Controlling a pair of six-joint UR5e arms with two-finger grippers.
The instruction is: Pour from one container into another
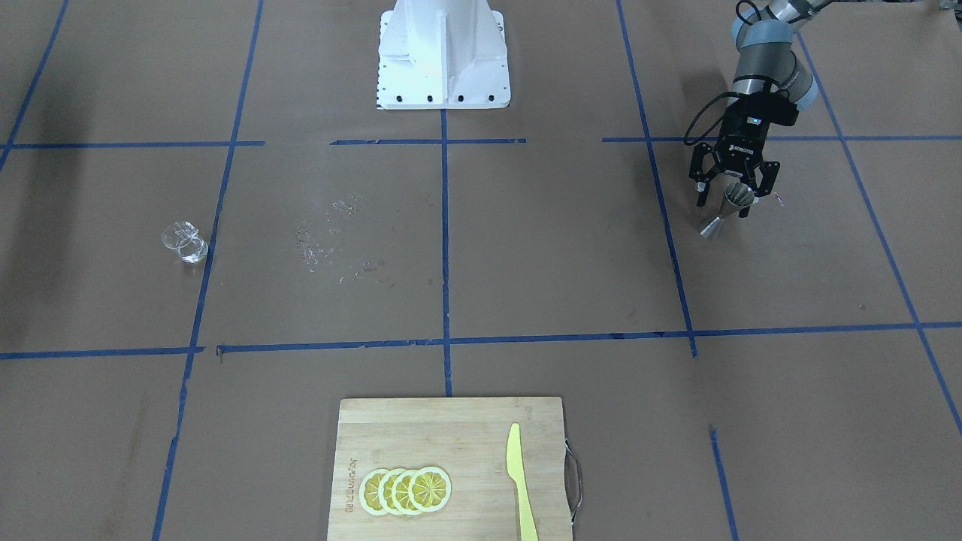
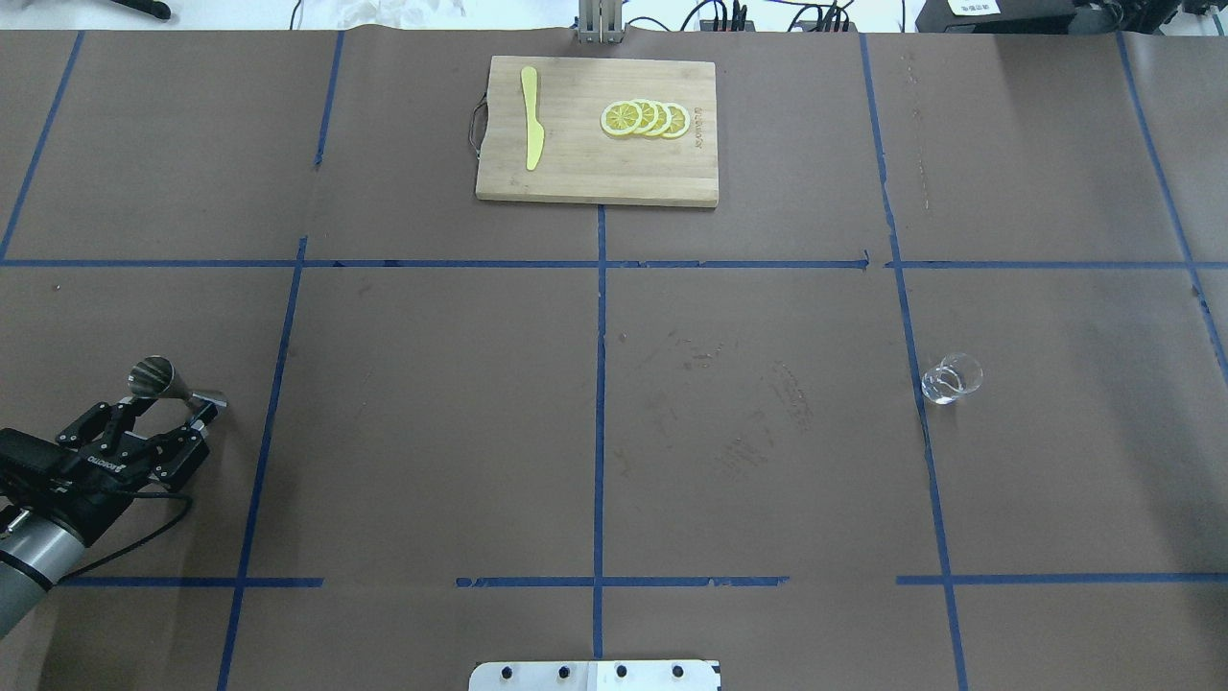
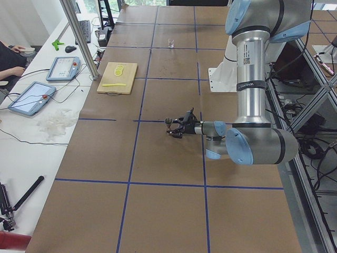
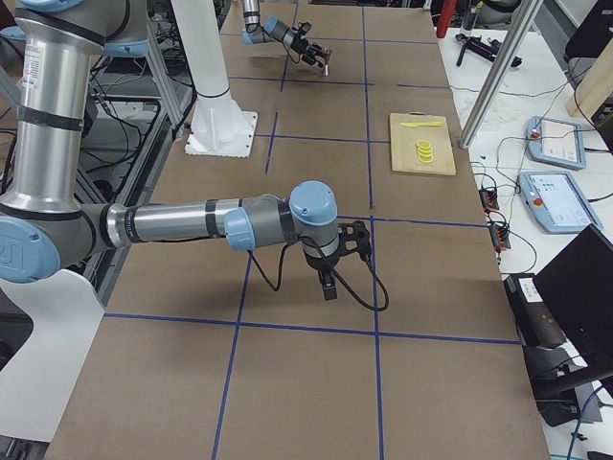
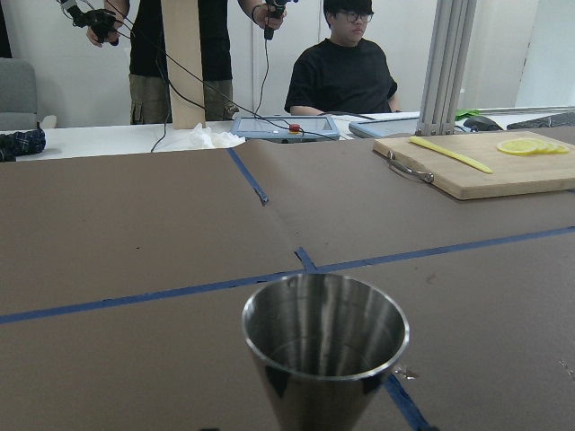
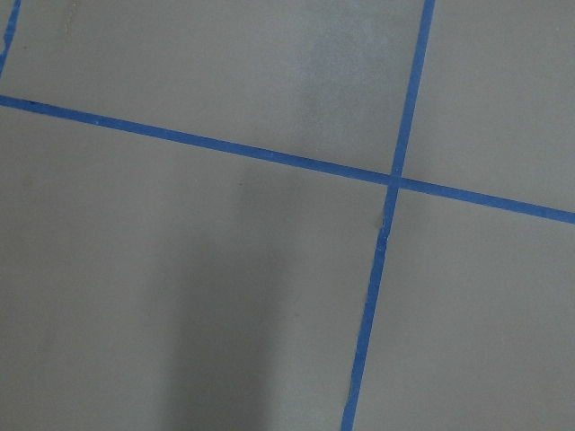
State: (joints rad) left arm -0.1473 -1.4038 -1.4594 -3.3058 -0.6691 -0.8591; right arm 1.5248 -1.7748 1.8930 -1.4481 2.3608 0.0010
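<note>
Silvery metal jigger (image 2: 163,381) between spread fingertips of left gripper (image 2: 173,403); jaws wide open, contact not discernible. Jigger mouth shows to wrist camera. Bamboo board (image 2: 595,163) with yellow knife (image 2: 531,130) and lemon slices (image 2: 645,118) well ahead of those jaws. Clear glass cup (image 2: 952,376) on table far to their right. Right gripper (image 4: 329,287) high over table; wide open.

Overhead and front-facing cameras look down on the worktop (image 2: 432,432) from opposite sides, sharing the cutting board (image 2: 595,168); the left wrist camera hugs the jigger (image 5: 323,350).
</note>
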